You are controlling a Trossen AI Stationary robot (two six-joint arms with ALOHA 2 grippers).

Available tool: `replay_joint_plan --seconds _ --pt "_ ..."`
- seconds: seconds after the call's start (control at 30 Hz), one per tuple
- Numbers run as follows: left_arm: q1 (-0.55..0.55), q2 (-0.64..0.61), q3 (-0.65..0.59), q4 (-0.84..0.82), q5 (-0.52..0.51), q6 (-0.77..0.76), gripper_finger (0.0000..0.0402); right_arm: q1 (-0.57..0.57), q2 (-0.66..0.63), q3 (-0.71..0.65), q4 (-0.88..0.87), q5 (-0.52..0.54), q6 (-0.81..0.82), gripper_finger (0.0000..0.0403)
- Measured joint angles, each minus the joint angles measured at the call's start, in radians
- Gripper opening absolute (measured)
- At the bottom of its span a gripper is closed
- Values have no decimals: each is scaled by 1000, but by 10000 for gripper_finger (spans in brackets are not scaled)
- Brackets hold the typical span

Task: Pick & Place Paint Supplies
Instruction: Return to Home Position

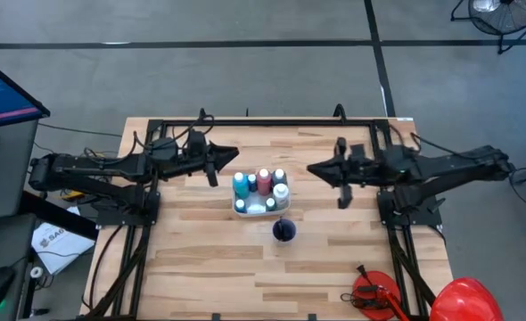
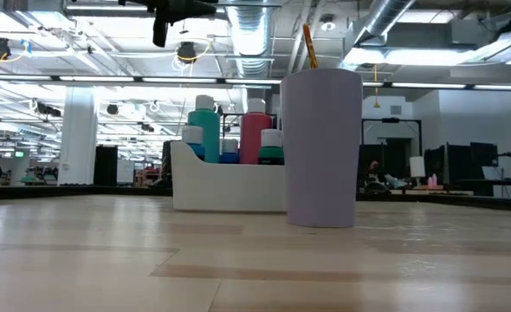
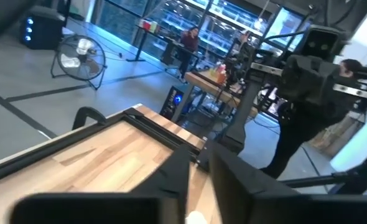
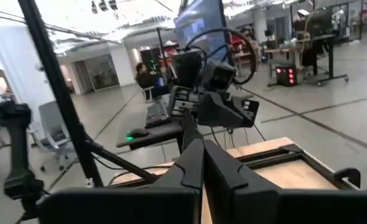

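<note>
Bottles [image 1: 261, 183] stand in the white bin [image 1: 238, 207], a brush [image 2: 309, 48] in the blue cup [image 1: 283, 230] beside it; sorted, I judge, so the left gripper [image 1: 232, 157] and right gripper [image 1: 315, 168] hang clear on either side, the left still closing and the right pressed together, both on nothing.

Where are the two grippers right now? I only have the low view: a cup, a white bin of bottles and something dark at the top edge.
Observer: From above, the left gripper sits to the left of the white bin and the right gripper to its right, both apart from it.
Operator: Where does the cup stand relative to the bin?
Observer: The blue cup stands close by the bin's right front corner, nearer the front edge of the table.
Operator: Anything else on the table?
Observer: A red tool lies near the table's right front corner, far from both grippers.
</note>
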State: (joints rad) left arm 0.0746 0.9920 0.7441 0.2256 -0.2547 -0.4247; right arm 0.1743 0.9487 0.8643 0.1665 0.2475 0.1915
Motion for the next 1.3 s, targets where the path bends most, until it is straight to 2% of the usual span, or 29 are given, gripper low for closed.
replay_joint_plan --seconds 0.07,0.13,0.43,0.6,0.8,1.0,1.13,1.3 --pt "0 0 0 0 17 9 26 13 -52 -41 -3 1 0 0" --pt "0 0 0 1 29 40 8 29 -98 -87 -5 12 0 0" --pt "37 1 0 9 34 87 1 96 -296 -314 10 145 18 0" --pt "47 6 0 28 25 72 1 116 -423 -453 31 138 19 0" --pt "47 31 -1 69 -24 25 1 109 -673 -611 59 109 42 0" --pt "44 67 -1 105 -27 -3 1 101 -927 -702 12 94 -7 0" --pt "45 88 -1 134 -14 -2 1 84 -945 -718 -99 99 -17 0" --pt "45 104 -1 154 -3 -2 1 55 -948 -764 -133 92 -18 0"
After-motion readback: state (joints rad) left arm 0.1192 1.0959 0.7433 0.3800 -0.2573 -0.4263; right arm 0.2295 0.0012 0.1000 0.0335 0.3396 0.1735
